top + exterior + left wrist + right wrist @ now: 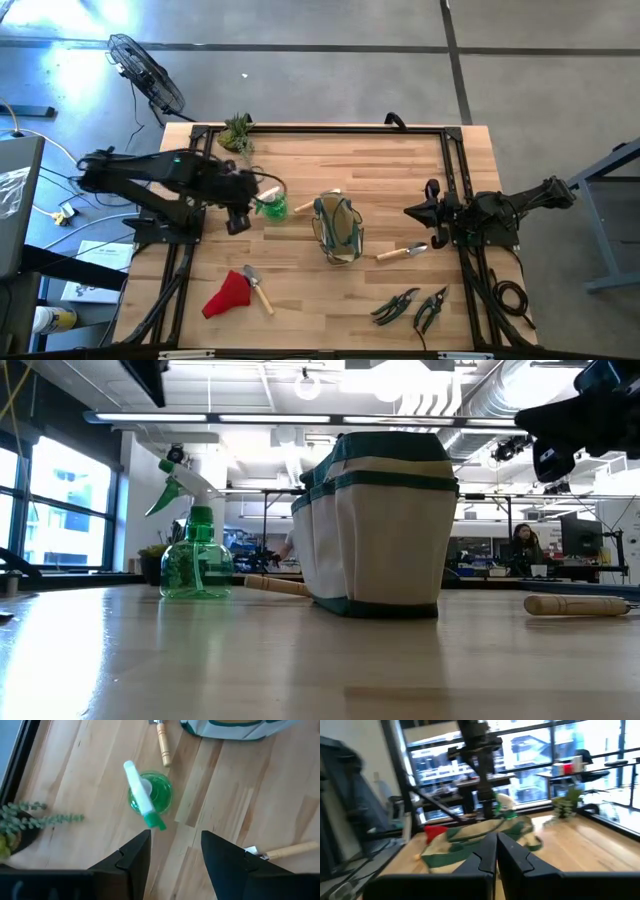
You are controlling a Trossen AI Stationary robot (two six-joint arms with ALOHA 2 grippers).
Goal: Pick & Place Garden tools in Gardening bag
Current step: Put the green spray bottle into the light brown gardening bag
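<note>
A green spray bottle (272,207) (149,795) stands upright on its base, left of the gardening bag (338,228) (380,530), which stands open in the middle of the table. My left gripper (240,218) (175,837) hangs open above the table, just left of the bottle, with nothing between its fingers. One wooden-handled tool (318,197) lies behind the bag and another (405,251) to its right. A red glove (228,295) and a small trowel (258,288) lie near the front left, and two shears (397,305) (432,308) at the front right. My right gripper (412,211) (495,847) waits shut at the right.
A leafy plant (238,133) sits at the far left corner of the table. Dark frame rails (452,170) run along the table's left, right and far sides. A bare stretch of wood (320,310) lies in front of the bag.
</note>
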